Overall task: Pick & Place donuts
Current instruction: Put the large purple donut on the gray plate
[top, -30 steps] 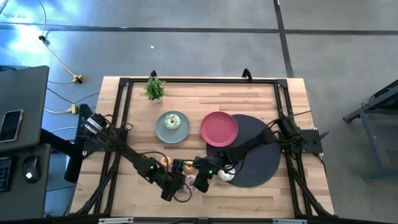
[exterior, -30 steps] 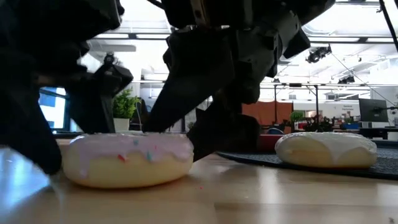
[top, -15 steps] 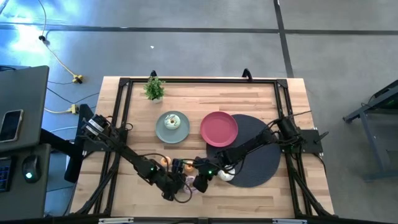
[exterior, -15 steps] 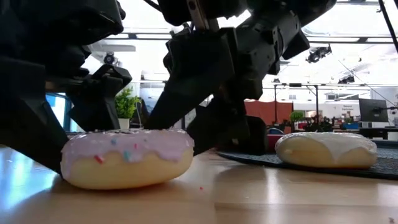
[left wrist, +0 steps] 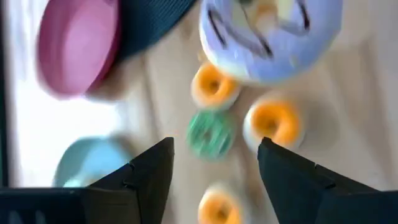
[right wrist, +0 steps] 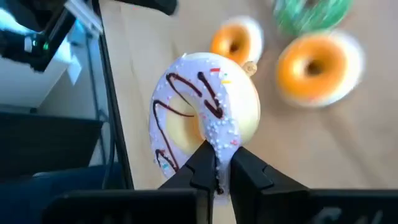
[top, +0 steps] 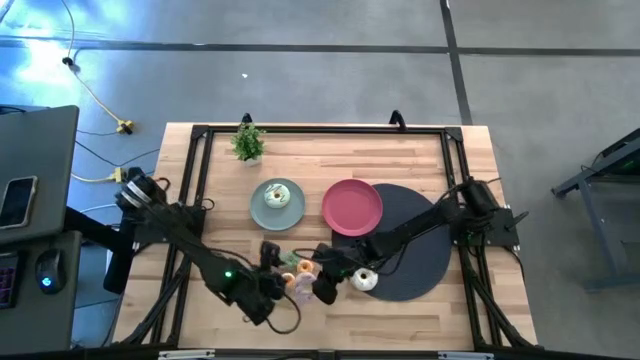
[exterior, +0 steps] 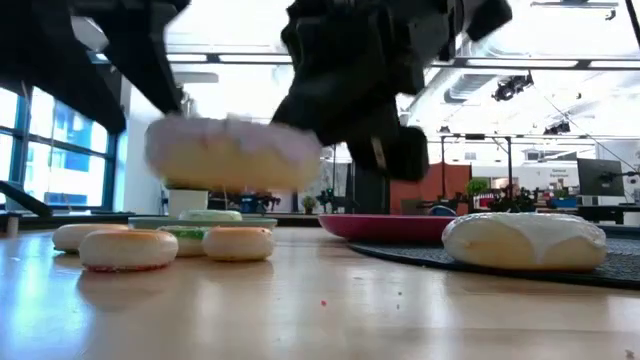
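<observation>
My right gripper (right wrist: 217, 171) is shut on a pink-iced donut (right wrist: 202, 118) with dark stripes and sprinkles, which hangs above the table (exterior: 232, 150) near the front edge. My left gripper (left wrist: 214, 180) stands open just to its left, above several small orange donuts (left wrist: 273, 122) and a green one (left wrist: 211, 134) that lie flat on the wood. A white-iced donut (exterior: 525, 240) rests on the black mat (top: 410, 245). A pale green donut (top: 277, 196) lies on the grey-green plate (top: 262, 210). My right gripper pinches the pink donut's ring at one spot on its rim (right wrist: 219, 146) between its two fingers. The donut is lifted clear of the table and sits roughly level in the low view. Whether one finger reaches into the hole, I cannot tell.
An empty pink plate (top: 352, 207) sits beside the grey-green one at the table's middle, partly over the mat. A small potted plant (top: 248, 141) stands at the far left. Black frame rails (top: 320, 128) run around the table's edges.
My right gripper has shut on the pink donut and raised it from the table, where it lay flat a second ago. My left gripper, still open, has risen too, staying close beside the donut.
</observation>
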Controlling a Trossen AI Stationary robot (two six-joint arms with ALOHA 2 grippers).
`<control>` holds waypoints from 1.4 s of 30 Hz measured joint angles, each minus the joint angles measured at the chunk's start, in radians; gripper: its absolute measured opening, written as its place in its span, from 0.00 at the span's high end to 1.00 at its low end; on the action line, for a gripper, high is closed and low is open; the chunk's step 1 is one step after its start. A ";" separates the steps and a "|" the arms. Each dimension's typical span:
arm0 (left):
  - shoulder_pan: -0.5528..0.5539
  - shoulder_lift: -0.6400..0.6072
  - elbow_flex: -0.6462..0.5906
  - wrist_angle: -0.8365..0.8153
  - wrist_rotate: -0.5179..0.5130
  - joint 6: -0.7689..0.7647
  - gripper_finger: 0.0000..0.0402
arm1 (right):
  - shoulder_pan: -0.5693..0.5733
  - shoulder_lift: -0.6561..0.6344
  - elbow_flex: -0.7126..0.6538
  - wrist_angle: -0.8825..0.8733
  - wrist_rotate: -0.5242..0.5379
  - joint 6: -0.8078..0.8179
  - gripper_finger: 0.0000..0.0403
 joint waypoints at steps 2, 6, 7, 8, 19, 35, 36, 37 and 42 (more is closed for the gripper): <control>-0.012 -0.047 -0.001 -0.127 -0.015 -0.052 0.48 | -0.026 -0.029 0.001 -0.024 0.032 -0.016 0.94; -0.047 -0.156 -0.001 -0.280 -0.075 -0.163 0.52 | -0.095 -0.059 0.001 -0.022 0.085 -0.040 0.97; -0.061 -0.184 -0.001 -0.304 -0.096 -0.186 0.53 | -0.116 -0.063 0.003 -0.017 0.086 -0.048 0.97; -0.075 -0.213 -0.001 -0.330 -0.112 -0.207 0.53 | -0.137 -0.064 0.013 -0.014 0.086 -0.058 0.97; -0.195 -0.463 -0.001 -0.550 -0.240 -0.309 0.54 | -0.333 0.070 0.196 -0.068 0.052 -0.157 0.96; -0.206 -0.606 -0.002 -0.780 -0.269 -0.274 0.46 | -0.426 0.261 0.395 -0.277 -0.026 -0.157 0.92; -0.206 -0.613 -0.003 -0.780 -0.272 -0.270 0.46 | -0.427 0.261 0.394 -0.289 -0.032 -0.157 0.91; -0.206 -0.621 -0.007 -0.778 -0.274 -0.269 0.46 | -0.427 0.261 0.394 -0.301 -0.038 -0.157 0.89; -0.206 -0.663 -0.052 -0.777 -0.276 -0.278 0.46 | -0.419 0.258 0.393 -0.321 -0.045 -0.164 0.77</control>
